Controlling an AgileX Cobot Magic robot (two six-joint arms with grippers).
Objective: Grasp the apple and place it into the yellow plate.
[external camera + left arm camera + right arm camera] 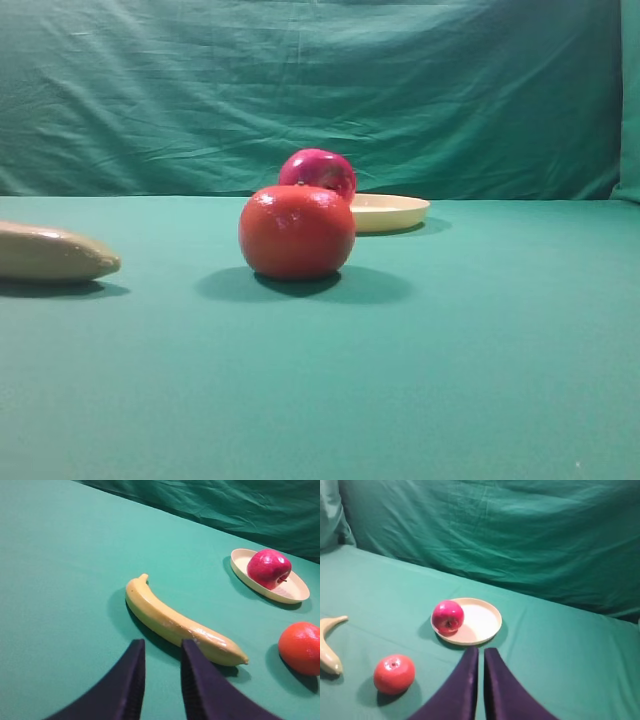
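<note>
Apple: the shiny dark-red round apple (448, 616) sits inside the flat round pale-yellow plate (482, 622), by its edge.
Right gripper: the right gripper (480, 655) is closed, empty, above the cloth near the plate.
Left gripper: the left gripper (162, 652) has a small gap, holds nothing, by the long yellow banana (175, 622).
Other fruit: the orange-red round fruit (394, 674) sits apart.
What could go wrong: the apple could roll out, because the rim is low and a bump would tip it.

The glossy magenta-red apple (448, 616) sits inside the shallow pale-yellow plate (482, 625), at its rim.
</note>
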